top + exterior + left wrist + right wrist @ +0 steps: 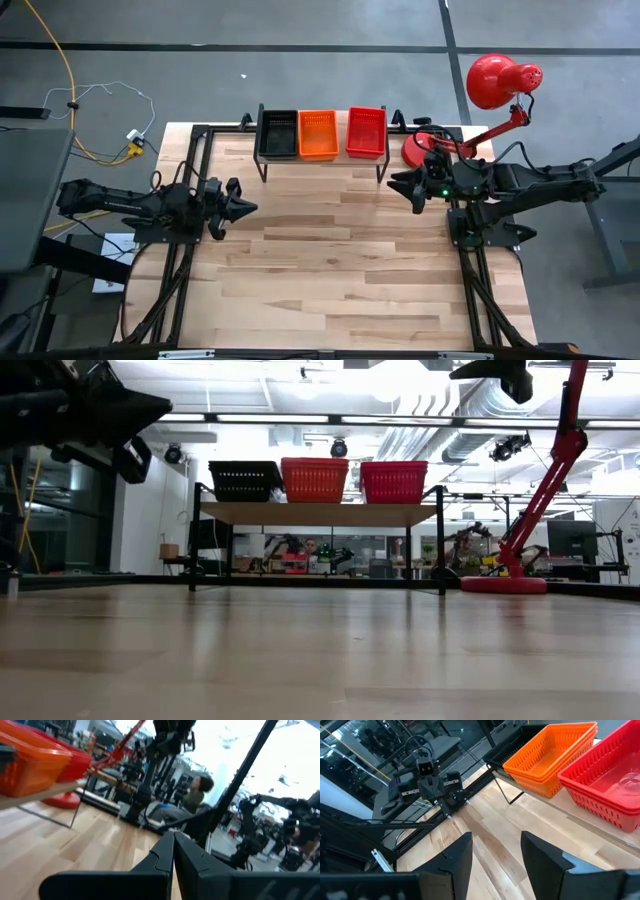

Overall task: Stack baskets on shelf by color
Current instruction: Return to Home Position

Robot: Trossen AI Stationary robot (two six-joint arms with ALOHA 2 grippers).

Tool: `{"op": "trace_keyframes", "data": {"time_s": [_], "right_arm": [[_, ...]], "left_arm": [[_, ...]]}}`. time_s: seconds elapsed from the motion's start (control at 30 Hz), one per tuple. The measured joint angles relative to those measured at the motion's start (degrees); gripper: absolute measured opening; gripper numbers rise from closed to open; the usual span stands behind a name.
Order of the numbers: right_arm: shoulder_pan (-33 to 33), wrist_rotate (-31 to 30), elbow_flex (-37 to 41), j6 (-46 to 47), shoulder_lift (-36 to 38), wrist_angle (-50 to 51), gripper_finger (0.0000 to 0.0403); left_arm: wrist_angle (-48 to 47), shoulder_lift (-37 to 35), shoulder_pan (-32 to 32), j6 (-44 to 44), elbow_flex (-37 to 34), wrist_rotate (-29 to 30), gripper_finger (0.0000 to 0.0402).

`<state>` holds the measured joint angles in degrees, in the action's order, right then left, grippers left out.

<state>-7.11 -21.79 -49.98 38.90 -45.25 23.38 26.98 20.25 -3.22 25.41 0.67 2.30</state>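
Observation:
The shelf (320,160) stands at the table's far edge on thin black legs. Three basket stacks sit side by side on its plank: black (278,133) on the left, orange (318,134) in the middle, red (366,131) on the right. The low view shows the same row: black (243,480), orange (314,479), red (393,482). My left gripper (240,208) hovers over the table's left side, shut and empty (174,840). My right gripper (400,185) hovers near the shelf's right leg, open and empty (495,850), with the orange stack (550,755) and red stack (610,775) ahead of it.
A red desk lamp (505,80) stands with its round base (425,150) on the table just right of the shelf, its arm slanting up to the right. Bare wooden table (330,280) stretches between the arms and toward the near edge. A person (197,790) sits in the room beyond.

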Motion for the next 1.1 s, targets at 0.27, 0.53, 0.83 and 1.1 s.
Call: {"op": "trace_keyframes", "data": {"time_s": [0.27, 0.53, 0.83, 1.1], "right_arm": [[0.0, 4.7, 0.0, -0.4, 1.9, 6.2, 0.0155], [-0.2, 7.5, 3.5, -3.5, 13.8, 9.6, 0.0058], [1.3, 13.4, 28.9, -11.1, 28.5, -27.2, 0.0003], [12.9, 27.0, 36.7, -12.1, 35.5, -29.9, 0.0001]], "left_arm": [[-3.4, 0.0, -0.2, -1.6, 0.0, -0.3, 0.0000], [-3.3, 0.0, -0.2, -1.6, 0.0, -0.1, 0.0000], [-3.3, 0.0, -0.2, -1.6, 0.0, -0.1, 0.0001], [-3.3, 0.1, -0.2, -1.6, 0.0, -0.1, 0.0001]]}}
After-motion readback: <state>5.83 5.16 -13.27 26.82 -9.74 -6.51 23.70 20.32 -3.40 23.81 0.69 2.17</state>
